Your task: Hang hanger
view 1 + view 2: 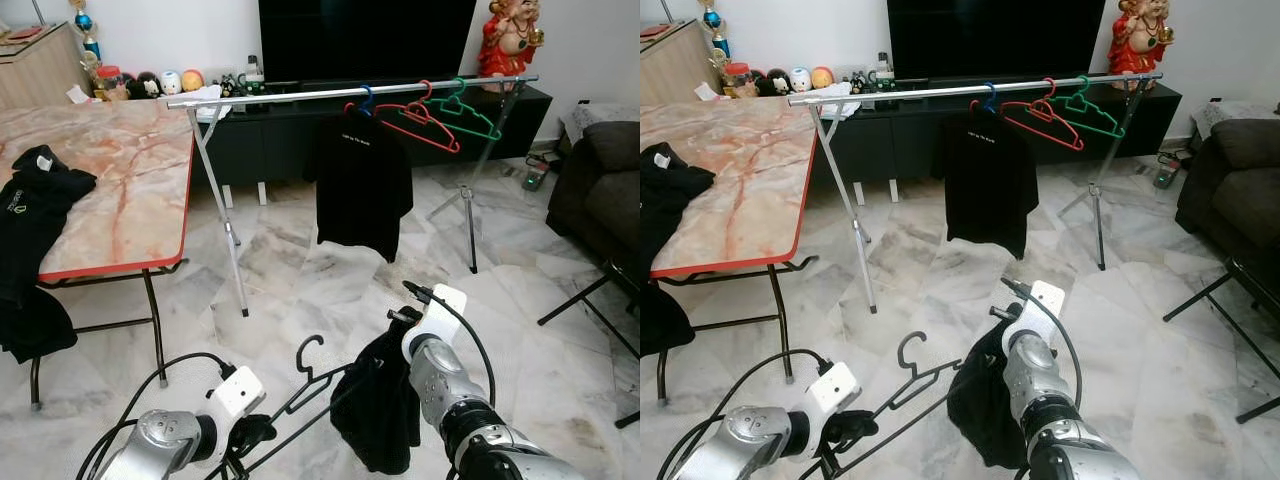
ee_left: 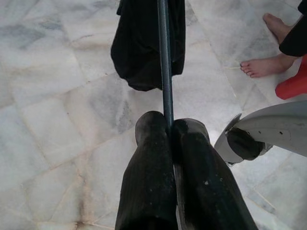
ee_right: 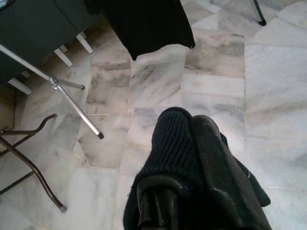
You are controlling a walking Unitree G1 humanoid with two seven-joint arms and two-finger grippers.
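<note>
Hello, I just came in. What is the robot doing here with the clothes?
The robot stands in front of a clothes rail and carries a black hanger with a black garment on it. The left gripper is shut on the hanger's bar, and the right gripper is shut on the garment. The hanger is not yet on the rail, where a black shirt and a red hanger and a green hanger already hang.

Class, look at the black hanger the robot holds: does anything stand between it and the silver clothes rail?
Nothing visible does: bare marble floor lies between the black hanger and the silver clothes rail.
</note>
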